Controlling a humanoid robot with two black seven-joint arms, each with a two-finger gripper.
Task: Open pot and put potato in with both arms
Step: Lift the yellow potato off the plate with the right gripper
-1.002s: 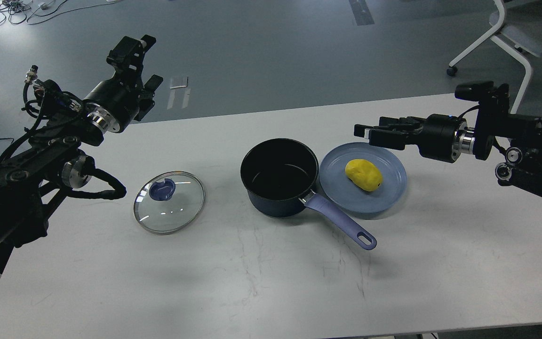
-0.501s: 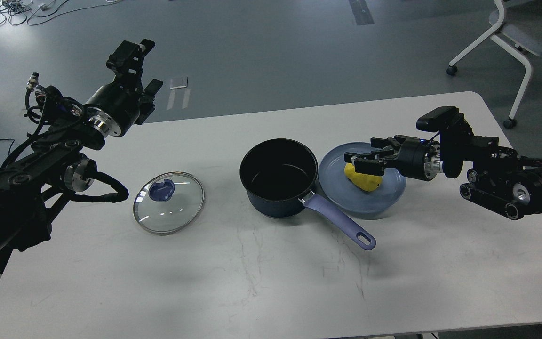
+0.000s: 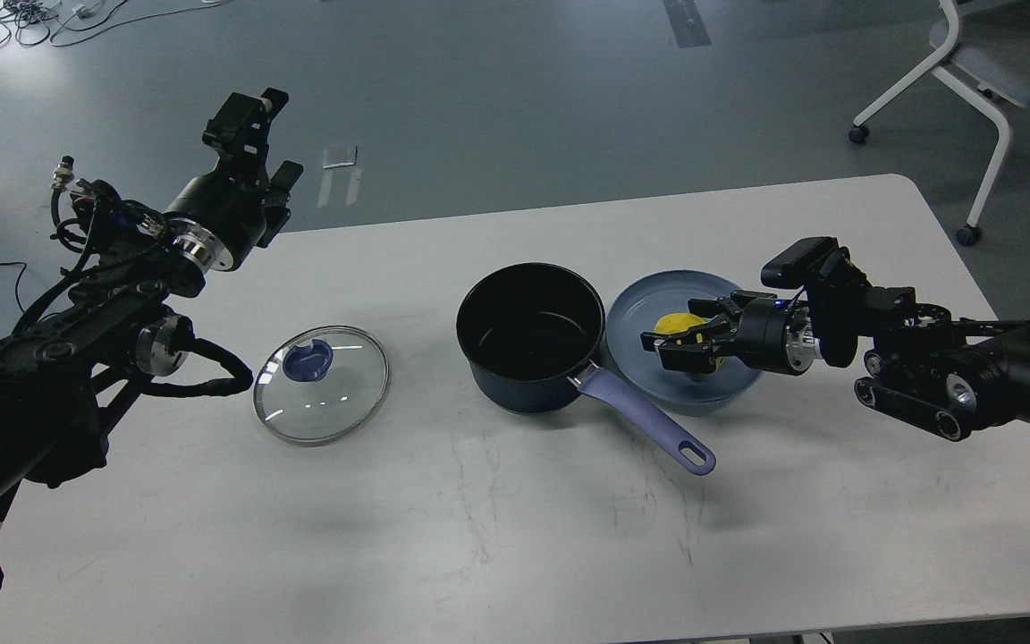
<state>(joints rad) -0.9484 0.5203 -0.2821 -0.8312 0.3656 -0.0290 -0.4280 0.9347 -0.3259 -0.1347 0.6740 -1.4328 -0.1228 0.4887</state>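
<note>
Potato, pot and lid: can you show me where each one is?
potato (image 3: 678, 321), head view, on its yellow top showing between the right arm's jaws.
pot (image 3: 528, 394), head view, on its navy outer wall.
lid (image 3: 336, 385), head view, on the clear glass beside the knob.

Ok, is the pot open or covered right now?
Open. The pot shows its bare black inside, and the glass lid lies flat on the table, apart from it on its left.

head cam | looks fwd+down | mid-range | table (image 3: 515, 537) fills frame
</note>
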